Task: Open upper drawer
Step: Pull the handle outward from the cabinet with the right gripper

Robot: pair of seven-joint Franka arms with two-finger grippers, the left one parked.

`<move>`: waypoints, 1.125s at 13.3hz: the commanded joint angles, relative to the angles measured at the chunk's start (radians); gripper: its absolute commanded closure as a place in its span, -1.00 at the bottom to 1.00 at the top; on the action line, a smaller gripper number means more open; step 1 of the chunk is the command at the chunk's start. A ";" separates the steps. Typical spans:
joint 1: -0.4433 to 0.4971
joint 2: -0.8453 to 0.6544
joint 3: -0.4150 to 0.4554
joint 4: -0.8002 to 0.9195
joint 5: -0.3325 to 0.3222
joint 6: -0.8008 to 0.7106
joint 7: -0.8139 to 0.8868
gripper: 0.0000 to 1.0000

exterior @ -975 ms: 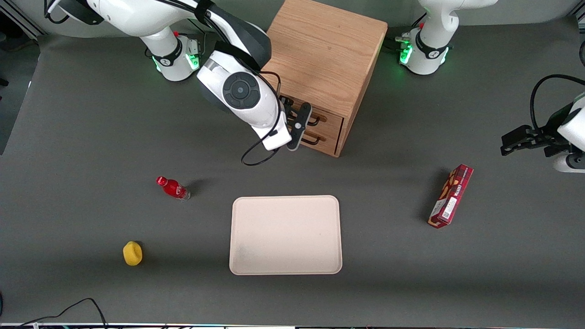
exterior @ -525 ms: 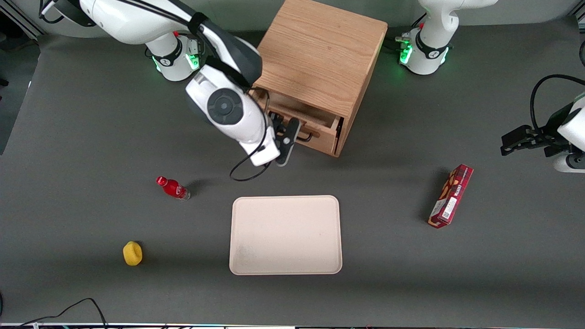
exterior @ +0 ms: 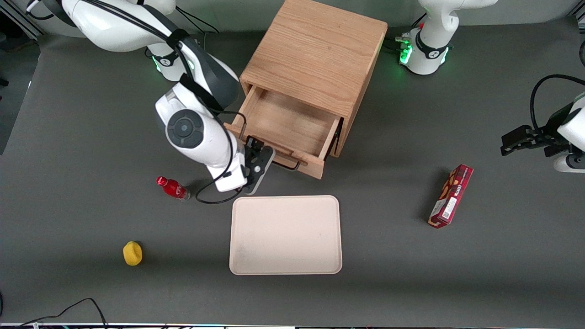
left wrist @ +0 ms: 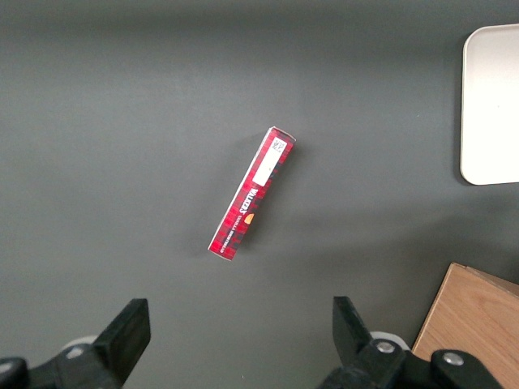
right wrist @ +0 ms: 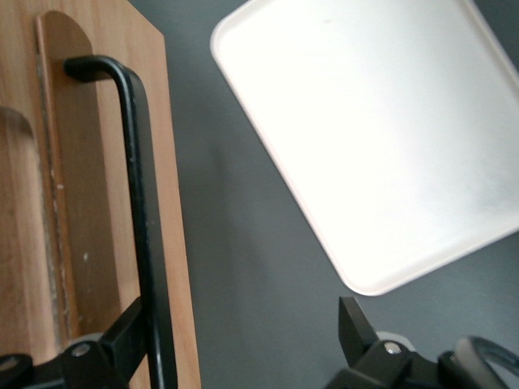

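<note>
The upper drawer (exterior: 288,123) of the light oak cabinet (exterior: 315,50) stands pulled far out, its inside bare. Its black bar handle (exterior: 289,165) faces the front camera. My right gripper (exterior: 261,158) is at the end of the handle nearest the working arm. In the right wrist view the gripper (right wrist: 243,334) is open: one finger (right wrist: 128,334) lies against the handle bar (right wrist: 139,203) on the drawer front (right wrist: 81,211), and the other finger (right wrist: 354,322) hangs free over the table. The lower drawer is hidden under the open one.
A cream tray (exterior: 285,235) lies nearer the front camera than the drawer, close to the gripper; it also shows in the right wrist view (right wrist: 373,138). A red bottle (exterior: 172,188) lies beside the wrist. A yellow object (exterior: 132,253) and a red box (exterior: 450,195) lie farther out.
The upper drawer has slid from shut to far open. My gripper has moved toward the front camera with the handle, and the wrist has swung toward the red bottle.
</note>
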 commanded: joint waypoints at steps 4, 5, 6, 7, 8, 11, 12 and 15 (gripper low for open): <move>0.011 0.009 -0.058 0.026 -0.018 0.084 -0.012 -1.00; 0.011 0.009 -0.067 0.026 -0.018 0.098 -0.013 -1.00; 0.011 0.009 -0.080 0.026 -0.018 0.105 -0.020 -1.00; 0.011 0.009 -0.090 0.031 -0.018 0.111 -0.042 -1.00; 0.011 0.011 -0.106 0.035 -0.018 0.128 -0.058 -1.00; 0.009 0.014 -0.127 0.037 -0.018 0.150 -0.076 -1.00; 0.009 0.017 -0.142 0.045 -0.017 0.163 -0.084 -1.00; 0.009 0.013 -0.147 0.046 0.072 0.173 -0.078 -1.00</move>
